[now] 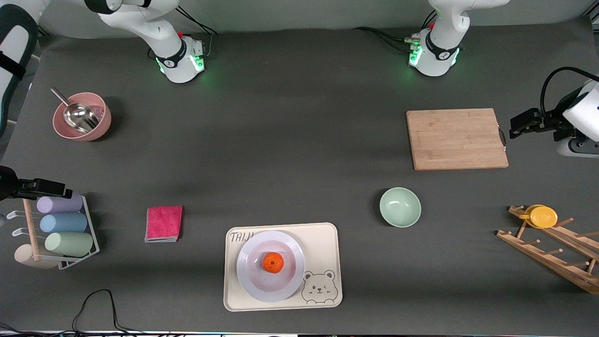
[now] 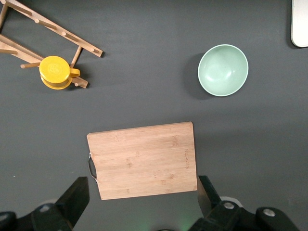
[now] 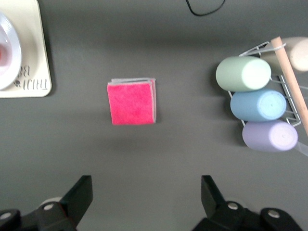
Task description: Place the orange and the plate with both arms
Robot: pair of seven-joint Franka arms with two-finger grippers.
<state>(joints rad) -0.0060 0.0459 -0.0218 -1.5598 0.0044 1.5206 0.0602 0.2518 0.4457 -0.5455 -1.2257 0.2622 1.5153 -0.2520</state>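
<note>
Both grippers, left gripper and right gripper, we find spread wide, well apart from the orange, dimple up, centred on the plate.

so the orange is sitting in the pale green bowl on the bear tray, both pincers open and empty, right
Not quite. The front view shows the orange sitting on the white plate on the bear tray; the pale green bowl stands empty on the table. Both pincers are open and empty.

Open table around bear tray, green bowl nearby
</note>
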